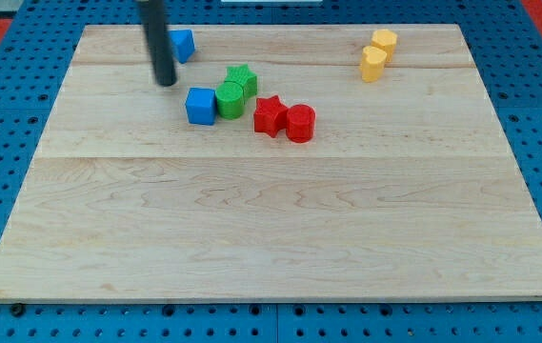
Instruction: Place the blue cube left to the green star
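Note:
The blue cube lies on the wooden board, touching the left side of a green cylinder. The green star sits just above and right of that cylinder. My tip is up and to the left of the blue cube, apart from it. A second blue block lies at the view's top, partly hidden behind the rod.
A red star and a red cylinder touch each other right of the green blocks. Two yellow blocks stand together at the top right. Blue pegboard surrounds the board.

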